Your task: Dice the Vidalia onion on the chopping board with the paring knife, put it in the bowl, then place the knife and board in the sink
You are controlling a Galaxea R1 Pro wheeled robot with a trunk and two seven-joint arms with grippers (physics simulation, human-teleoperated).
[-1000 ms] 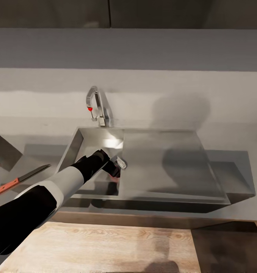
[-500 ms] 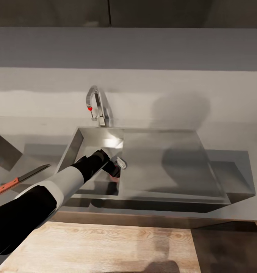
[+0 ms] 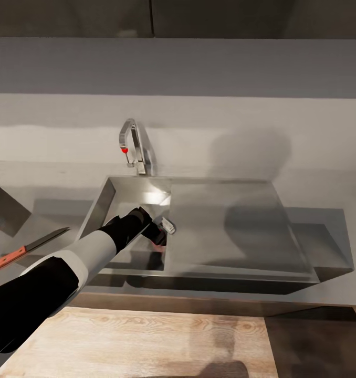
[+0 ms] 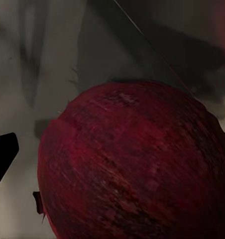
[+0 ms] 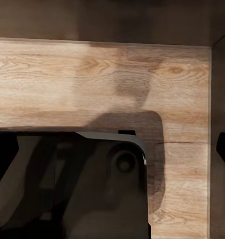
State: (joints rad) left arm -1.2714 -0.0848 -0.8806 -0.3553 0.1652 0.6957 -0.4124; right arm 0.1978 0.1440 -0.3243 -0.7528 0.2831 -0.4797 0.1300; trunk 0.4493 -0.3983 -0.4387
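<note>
The grey steel sink (image 3: 228, 226) lies ahead with its chrome tap (image 3: 134, 147) behind the basin. My left arm reaches down into the basin, where my left gripper (image 3: 160, 234) stands at the dark red Vidalia onion (image 3: 158, 240). Up close the onion (image 4: 137, 164) sits just ahead of the fingers, with one dark fingertip (image 4: 3, 154) a small gap away from its side, so the gripper is open. The paring knife (image 3: 27, 249) lies on the countertop (image 3: 57, 173) left of the sink. My right gripper (image 5: 112, 149) hangs open over wood-grain floor.
A wood-grain floor (image 3: 146, 341) runs below the counter's front edge. The robot's dark base (image 5: 67, 184) lies under the right gripper. A grey angled object (image 3: 4, 210) stands at the far left of the countertop. The flat drainboard takes up the sink's right part.
</note>
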